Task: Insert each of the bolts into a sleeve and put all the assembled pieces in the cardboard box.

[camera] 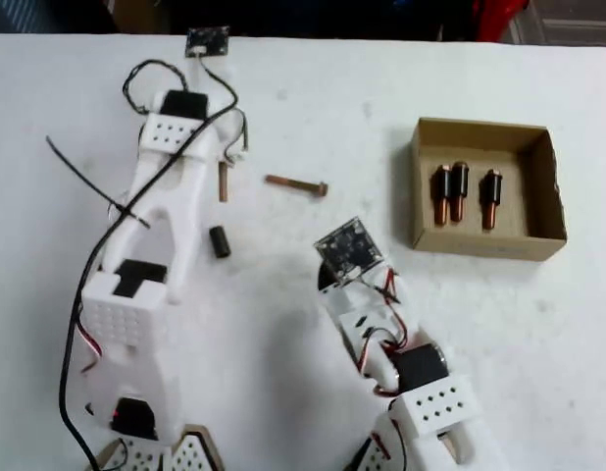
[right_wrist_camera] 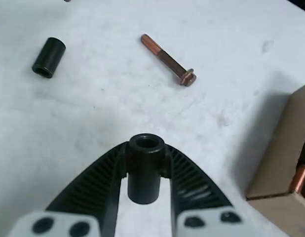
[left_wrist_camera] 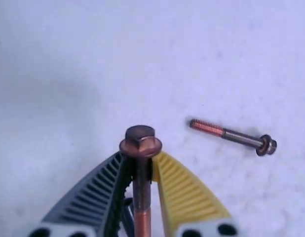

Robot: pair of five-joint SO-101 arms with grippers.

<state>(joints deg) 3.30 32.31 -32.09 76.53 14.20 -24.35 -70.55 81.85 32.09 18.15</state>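
- Left hand (left_wrist_camera: 141, 159) is clamped on a bolt (left_wrist_camera: 141, 190), head past the fingertips and shank along the hand.
- Right hand (right_wrist_camera: 145, 150) grips a sleeve (right_wrist_camera: 144, 170), bore open toward its camera.
- The hands are well apart over the table (camera: 269, 392); next, align the bolt axis with the bore.
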